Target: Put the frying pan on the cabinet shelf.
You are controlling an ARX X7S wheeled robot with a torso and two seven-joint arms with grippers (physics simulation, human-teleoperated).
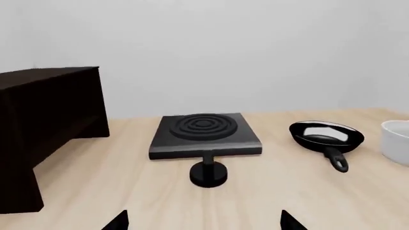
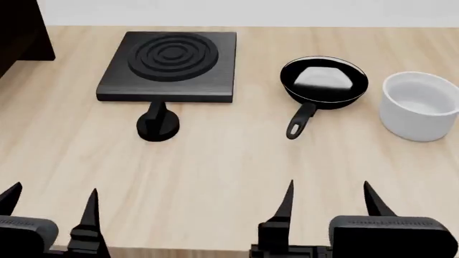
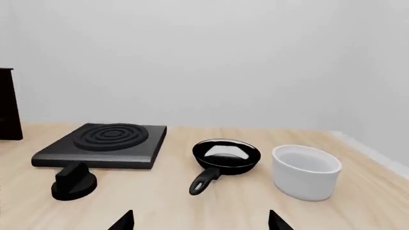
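Observation:
The frying pan is small, round and glossy black, lying on the wooden table right of centre, its short handle pointing toward me. It also shows in the left wrist view and the right wrist view. The dark cabinet stands at the table's far left; only its corner enters the head view. My left gripper hovers open at the near left edge. My right gripper is open too, near the front edge, well short of the pan handle. Both hold nothing.
A square black plate with concentric rings lies left of the pan, with a black knob in front of it. A white cylindrical pot stands just right of the pan. A pale wall rises behind the table.

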